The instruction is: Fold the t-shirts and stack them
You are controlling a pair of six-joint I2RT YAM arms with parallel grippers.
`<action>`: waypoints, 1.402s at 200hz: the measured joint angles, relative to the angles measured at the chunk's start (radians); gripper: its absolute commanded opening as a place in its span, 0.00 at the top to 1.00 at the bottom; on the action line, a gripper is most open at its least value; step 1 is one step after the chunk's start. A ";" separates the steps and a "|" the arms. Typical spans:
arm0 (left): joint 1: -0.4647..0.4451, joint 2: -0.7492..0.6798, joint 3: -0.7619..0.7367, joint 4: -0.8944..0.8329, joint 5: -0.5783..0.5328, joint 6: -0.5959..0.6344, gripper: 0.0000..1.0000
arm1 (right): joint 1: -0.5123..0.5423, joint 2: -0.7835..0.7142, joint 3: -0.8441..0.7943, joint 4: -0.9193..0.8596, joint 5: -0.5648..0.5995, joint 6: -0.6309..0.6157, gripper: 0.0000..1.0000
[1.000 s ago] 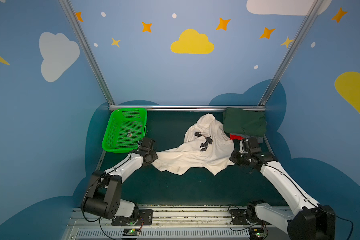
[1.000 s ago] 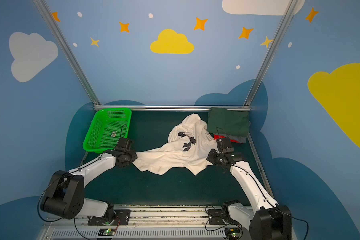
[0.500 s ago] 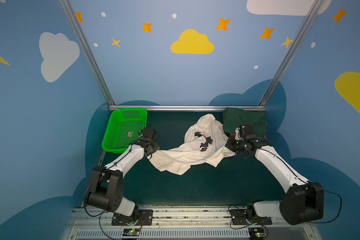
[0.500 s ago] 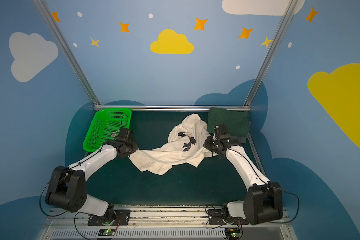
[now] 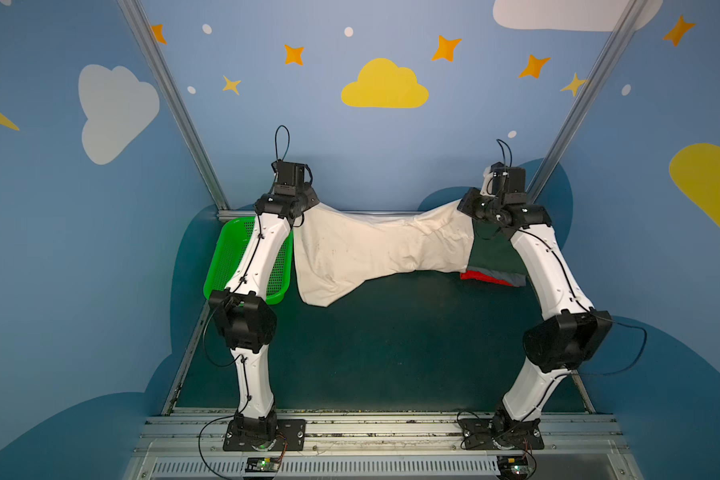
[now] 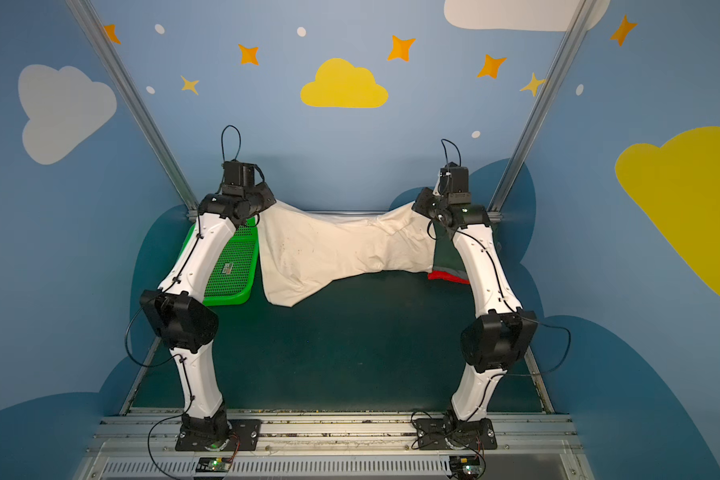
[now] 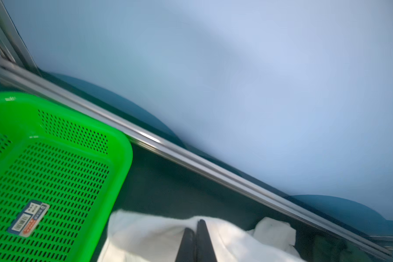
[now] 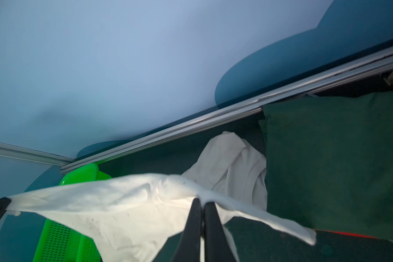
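Cream tee aloft, fold not yet begun
The left hand and right hand each clamp a corner, stretching it from 11 to 1 o'clock over the counter; the stack of three folded tees sits at 2 o'clock.

A: In a top view, left gripper and right gripper are holding the cream tee up, stretching it between them.
B: Jaws?
A: Probably pinching cloth; fingertips aren't showing.
B: Stack?
A: Dark green tee is sitting on red tee, right arm covering part. Green basket is sitting left of the cream tee.
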 measured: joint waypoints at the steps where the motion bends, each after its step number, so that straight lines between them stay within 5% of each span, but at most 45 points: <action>1: -0.002 -0.006 -0.004 0.000 -0.002 0.003 0.96 | 0.000 -0.008 -0.006 0.001 0.003 -0.002 1.00; 43: -0.183 -0.402 -0.491 0.209 -0.104 0.116 0.96 | 0.014 -0.399 -0.390 0.048 0.024 0.006 1.00; 75: -0.235 -0.672 -0.943 0.341 -0.142 0.069 0.96 | 0.057 -0.621 -0.760 0.044 0.037 0.047 1.00; 122: -0.288 -0.983 -1.410 0.260 -0.208 -0.053 0.96 | 0.131 -0.922 -1.100 -0.163 0.088 0.143 1.00; 172: -0.294 -1.350 -1.660 0.091 -0.257 -0.184 0.96 | 0.167 -1.170 -1.282 -0.366 0.114 0.299 1.00; 209: -0.296 -1.377 -1.740 0.029 -0.258 -0.245 0.96 | 0.187 -1.184 -1.338 -0.457 0.113 0.362 1.00; 217: -0.296 -1.366 -1.746 0.018 -0.256 -0.257 0.90 | 0.187 -1.183 -1.337 -0.465 0.113 0.370 1.00; 224: -0.296 -1.358 -1.746 0.007 -0.253 -0.266 0.73 | 0.187 -1.179 -1.337 -0.468 0.111 0.374 1.00; 238: -0.296 -1.345 -1.744 -0.010 -0.250 -0.284 0.39 | 0.187 -1.164 -1.337 -0.476 0.103 0.380 0.55; 247: -0.296 -1.342 -1.737 -0.027 -0.249 -0.292 0.28 | 0.188 -1.153 -1.337 -0.483 0.098 0.378 0.39; 266: -0.296 -1.348 -1.704 -0.061 -0.245 -0.298 0.19 | 0.188 -1.118 -1.320 -0.506 0.097 0.369 0.24; 280: -0.296 -1.349 -1.661 -0.074 -0.239 -0.292 0.14 | 0.188 -1.067 -1.263 -0.511 0.105 0.354 0.22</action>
